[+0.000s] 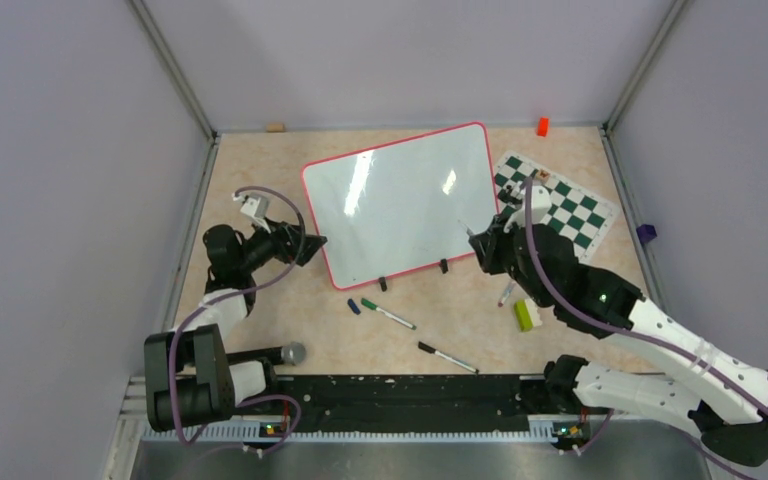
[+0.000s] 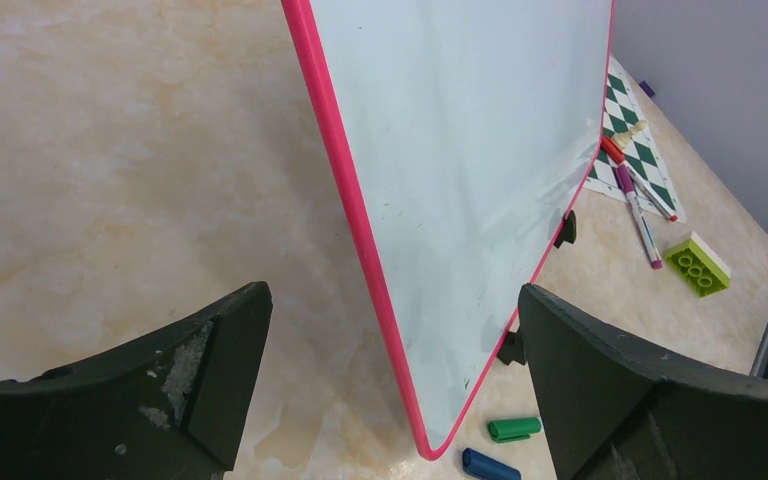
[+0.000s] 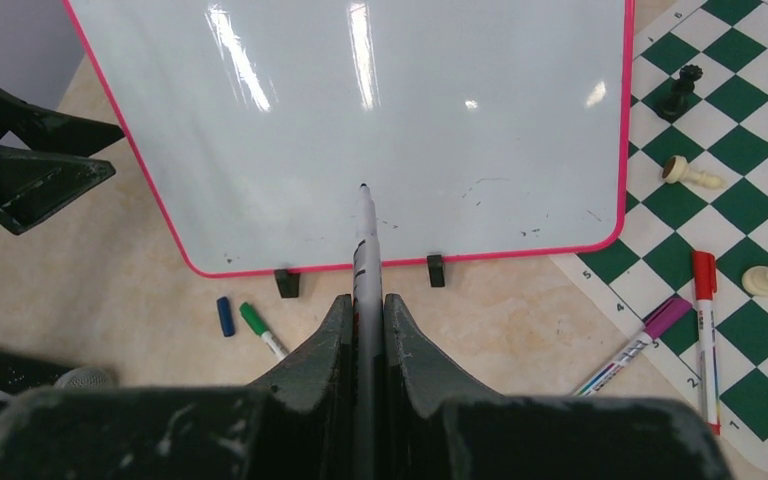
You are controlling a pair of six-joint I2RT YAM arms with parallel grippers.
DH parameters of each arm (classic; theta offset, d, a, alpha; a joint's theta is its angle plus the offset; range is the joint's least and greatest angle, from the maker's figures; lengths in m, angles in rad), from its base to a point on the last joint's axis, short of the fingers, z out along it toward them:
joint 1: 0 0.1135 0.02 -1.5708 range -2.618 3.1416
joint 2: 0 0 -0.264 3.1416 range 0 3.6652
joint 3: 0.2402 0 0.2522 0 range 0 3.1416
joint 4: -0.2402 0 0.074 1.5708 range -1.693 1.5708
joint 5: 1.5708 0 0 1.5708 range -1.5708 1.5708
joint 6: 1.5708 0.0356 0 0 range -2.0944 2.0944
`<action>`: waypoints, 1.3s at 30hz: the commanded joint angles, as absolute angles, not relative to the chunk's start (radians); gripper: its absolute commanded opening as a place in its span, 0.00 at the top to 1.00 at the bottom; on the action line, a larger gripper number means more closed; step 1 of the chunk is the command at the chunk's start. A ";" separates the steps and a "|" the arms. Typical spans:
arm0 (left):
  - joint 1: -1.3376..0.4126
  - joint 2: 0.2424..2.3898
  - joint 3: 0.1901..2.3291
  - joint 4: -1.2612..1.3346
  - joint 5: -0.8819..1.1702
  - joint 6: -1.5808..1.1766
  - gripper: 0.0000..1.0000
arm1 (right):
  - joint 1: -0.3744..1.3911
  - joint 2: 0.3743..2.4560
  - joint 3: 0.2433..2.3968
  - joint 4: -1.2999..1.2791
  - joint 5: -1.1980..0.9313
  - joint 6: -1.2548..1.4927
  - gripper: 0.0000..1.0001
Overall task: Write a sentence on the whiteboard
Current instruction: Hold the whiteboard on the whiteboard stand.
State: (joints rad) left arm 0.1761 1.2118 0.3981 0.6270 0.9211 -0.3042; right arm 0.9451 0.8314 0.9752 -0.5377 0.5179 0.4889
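Note:
The whiteboard (image 1: 400, 200) is glossy white with a red frame and two black feet, and stands tilted at the table's middle. No sentence is in view on it; only faint smudges mark the surface. My left gripper (image 1: 312, 243) is open at the board's left near corner. In the left wrist view the red edge (image 2: 360, 230) runs between the wide-apart fingers (image 2: 230, 350) without touching them. My right gripper (image 3: 365, 300) is shut on a white marker (image 3: 364, 235). Its dark tip is over the board's right part, well above the bottom frame.
A green-and-white chess mat (image 1: 570, 205) with a few pieces lies right of the board. A red marker (image 3: 702, 330) and a purple one (image 3: 640, 345) rest on its edge. A green marker (image 1: 388, 313), a blue cap (image 1: 353, 307), a black marker (image 1: 447, 357) and a green brick (image 1: 525, 314) lie in front.

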 commanded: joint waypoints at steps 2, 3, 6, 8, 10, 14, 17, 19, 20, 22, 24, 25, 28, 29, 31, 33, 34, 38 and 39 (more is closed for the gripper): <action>0.181 1.156 0.354 0.688 0.861 -0.297 0.01 | 0.947 0.831 0.976 -0.460 0.469 0.443 1.00; 0.181 1.124 0.338 0.696 0.837 -0.299 0.01 | 0.947 0.839 0.977 -0.448 0.461 0.437 1.00; 0.181 1.066 0.295 0.709 0.768 -0.304 0.01 | 0.948 0.884 0.992 -0.424 0.445 0.408 1.00; 0.180 1.040 0.284 0.697 0.736 -0.303 0.01 | 0.947 0.923 1.024 -0.421 0.440 0.387 1.00; 0.181 1.031 0.298 0.661 0.718 -0.301 0.01 | 0.947 0.962 1.056 -0.422 0.434 0.366 1.00; 0.181 1.062 0.354 0.574 0.736 -0.287 0.03 | 0.946 1.023 1.106 -0.417 0.452 0.341 1.00; 0.181 1.104 0.377 0.569 0.773 -0.287 0.05 | 0.947 1.057 1.122 -0.397 0.462 0.335 1.00; 0.180 1.117 0.377 0.586 0.796 -0.289 0.05 | 0.947 1.079 1.126 -0.366 0.457 0.331 1.00; 0.180 1.120 0.379 0.587 0.801 -0.288 0.06 | 0.948 1.091 1.128 -0.353 0.449 0.328 1.00; 0.181 1.125 0.382 0.585 0.802 -0.289 0.05 | 0.947 1.121 1.139 -0.331 0.425 0.320 1.00; 0.181 1.131 0.386 0.584 0.805 -0.288 0.05 | 0.947 1.166 1.161 -0.323 0.405 0.301 1.00; 0.181 1.134 0.389 0.583 0.806 -0.287 0.05 | 0.947 1.188 1.183 -0.332 0.415 0.299 1.00; 0.181 1.151 0.398 0.593 0.818 -0.287 0.05 | 0.947 1.243 1.247 -0.342 0.396 0.298 1.00; 0.180 1.159 0.401 0.600 0.826 -0.287 0.06 | 0.947 1.265 1.273 -0.345 0.369 0.297 1.00; 0.180 1.184 0.412 0.611 0.846 -0.286 0.06 | 0.947 1.317 1.343 -0.361 0.316 0.293 1.00; 0.181 1.216 0.432 0.631 0.879 -0.285 0.06 | 0.946 1.379 1.414 -0.388 0.281 0.300 1.00; 0.181 1.237 0.440 0.638 0.895 -0.285 0.06 | 0.947 1.410 1.446 -0.401 0.268 0.301 1.00; 0.182 1.322 0.490 0.652 0.962 -0.293 0.02 | 0.949 1.515 1.559 -0.438 0.245 0.304 1.00; 0.183 1.342 0.501 0.661 0.985 -0.294 0.01 | 0.949 1.536 1.582 -0.442 0.241 0.302 1.00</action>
State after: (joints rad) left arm 0.1761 1.2819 0.4332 0.5842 0.8810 -0.3004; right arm 0.9451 1.4673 1.4769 -0.4118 0.2893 0.3134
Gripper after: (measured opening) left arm 0.975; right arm 0.093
